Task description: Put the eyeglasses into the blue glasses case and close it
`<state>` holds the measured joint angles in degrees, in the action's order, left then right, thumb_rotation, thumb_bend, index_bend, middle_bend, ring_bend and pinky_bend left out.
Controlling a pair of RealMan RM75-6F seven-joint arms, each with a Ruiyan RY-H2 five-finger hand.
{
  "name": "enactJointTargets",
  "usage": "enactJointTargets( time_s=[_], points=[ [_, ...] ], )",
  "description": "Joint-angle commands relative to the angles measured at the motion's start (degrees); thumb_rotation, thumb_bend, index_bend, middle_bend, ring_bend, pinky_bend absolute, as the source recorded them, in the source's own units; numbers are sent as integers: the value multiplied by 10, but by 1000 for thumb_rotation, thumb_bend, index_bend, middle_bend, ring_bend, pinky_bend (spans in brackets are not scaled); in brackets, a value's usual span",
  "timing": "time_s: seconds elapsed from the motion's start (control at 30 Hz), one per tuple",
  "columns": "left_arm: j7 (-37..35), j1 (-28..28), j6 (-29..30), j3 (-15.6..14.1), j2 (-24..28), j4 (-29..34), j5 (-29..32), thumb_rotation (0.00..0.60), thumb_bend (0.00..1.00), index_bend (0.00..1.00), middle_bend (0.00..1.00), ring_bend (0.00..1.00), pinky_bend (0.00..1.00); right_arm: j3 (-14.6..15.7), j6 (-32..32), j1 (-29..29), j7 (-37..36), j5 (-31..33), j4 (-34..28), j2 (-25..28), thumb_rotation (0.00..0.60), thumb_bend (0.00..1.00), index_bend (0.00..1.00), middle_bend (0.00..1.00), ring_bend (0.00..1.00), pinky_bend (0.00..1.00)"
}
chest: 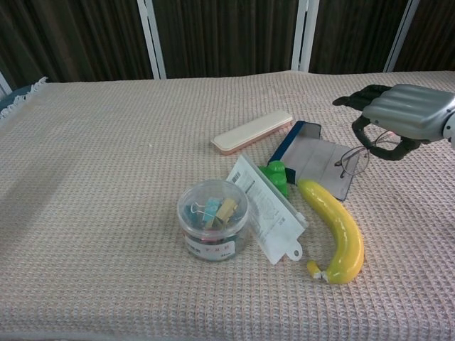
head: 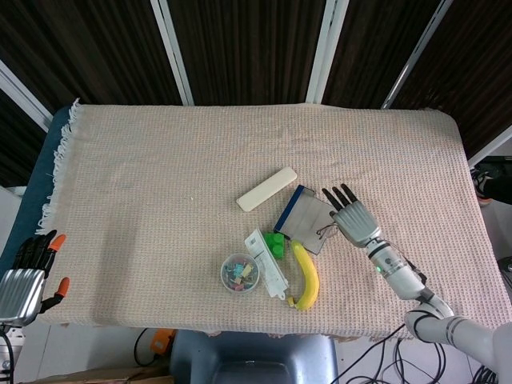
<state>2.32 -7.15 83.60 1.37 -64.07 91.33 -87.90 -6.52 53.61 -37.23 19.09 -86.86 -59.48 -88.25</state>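
The blue glasses case (head: 306,219) (chest: 316,160) lies open on the cloth, grey lining up, blue edge toward the far left. My right hand (head: 353,218) (chest: 399,112) holds the thin-framed eyeglasses (chest: 362,153) (head: 326,230), lifted off the cloth and hanging over the right edge of the case. In the head view the hand hides most of the glasses. My left hand (head: 24,276) hangs off the table's front left corner, holding nothing, fingers apart.
A banana (head: 306,275) (chest: 335,229) lies just in front of the case. A green toy (chest: 275,175), a white packet (chest: 266,207) and a clear tub of clips (chest: 212,219) sit to its left. A cream pencil case (chest: 252,131) lies behind.
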Motion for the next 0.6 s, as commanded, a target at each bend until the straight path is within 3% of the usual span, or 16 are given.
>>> enactJointTargets(
  time_s=[0.03,0.6],
  points=[
    [0,-1,-2,0,0,0,1,600,398,0,0,0,9,-5,-11,-16,15,5,17,-17,600,560,712,94,0,0],
    [-7,-6,-12,3,2,-2,10,600,398,0,0,0,10,-12,-46,-64,26,28,90,-95,600,560,711,94,0,0]
  ],
)
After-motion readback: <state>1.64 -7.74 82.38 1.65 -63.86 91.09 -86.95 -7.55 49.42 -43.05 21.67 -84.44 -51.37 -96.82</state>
